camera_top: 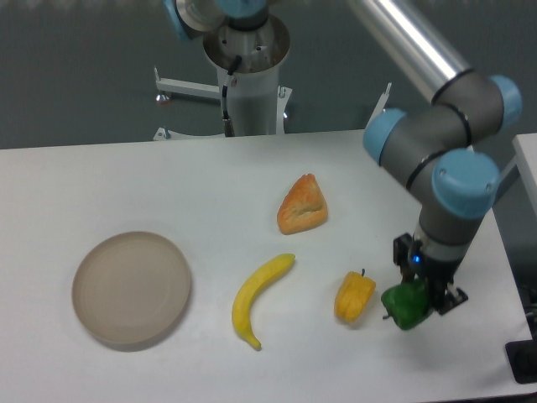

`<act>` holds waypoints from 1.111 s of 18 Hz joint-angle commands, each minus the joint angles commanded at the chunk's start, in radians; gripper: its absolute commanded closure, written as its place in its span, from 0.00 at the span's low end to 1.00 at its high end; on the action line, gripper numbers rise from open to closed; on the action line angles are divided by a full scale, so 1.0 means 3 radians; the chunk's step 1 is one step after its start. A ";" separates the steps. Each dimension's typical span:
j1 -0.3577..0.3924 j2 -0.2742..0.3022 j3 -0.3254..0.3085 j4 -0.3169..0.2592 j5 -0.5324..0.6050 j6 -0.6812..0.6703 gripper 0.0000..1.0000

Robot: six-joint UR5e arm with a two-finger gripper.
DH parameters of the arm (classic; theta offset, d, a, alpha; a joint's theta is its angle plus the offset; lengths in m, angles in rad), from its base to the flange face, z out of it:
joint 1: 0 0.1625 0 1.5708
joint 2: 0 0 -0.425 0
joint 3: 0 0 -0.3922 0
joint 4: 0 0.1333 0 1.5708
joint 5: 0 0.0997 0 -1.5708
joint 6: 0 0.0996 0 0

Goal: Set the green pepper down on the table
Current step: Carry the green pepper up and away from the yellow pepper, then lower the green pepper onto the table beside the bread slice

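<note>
The green pepper is a glossy dark-green lump held in my gripper, which is shut on it at the right side of the white table. It hangs slightly above the tabletop, just right of the yellow-orange pepper. The fingers are mostly hidden behind the pepper and the wrist above it.
A yellow banana lies near the table's middle. An orange bread wedge sits behind it. A round beige plate rests at the left. The table's right edge runs close behind the arm.
</note>
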 joint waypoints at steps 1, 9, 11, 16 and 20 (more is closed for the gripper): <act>0.0046 0.0072 -0.0113 0.0000 -0.0041 0.0117 0.59; 0.0379 0.0394 -0.0808 0.0138 -0.0087 0.0864 0.59; 0.0399 0.0410 -0.0951 0.0230 -0.0082 0.0971 0.60; 0.0481 0.0486 -0.1238 0.0384 -0.0102 0.1003 0.60; 0.0522 0.0487 -0.1300 0.0358 -0.0148 0.0952 0.60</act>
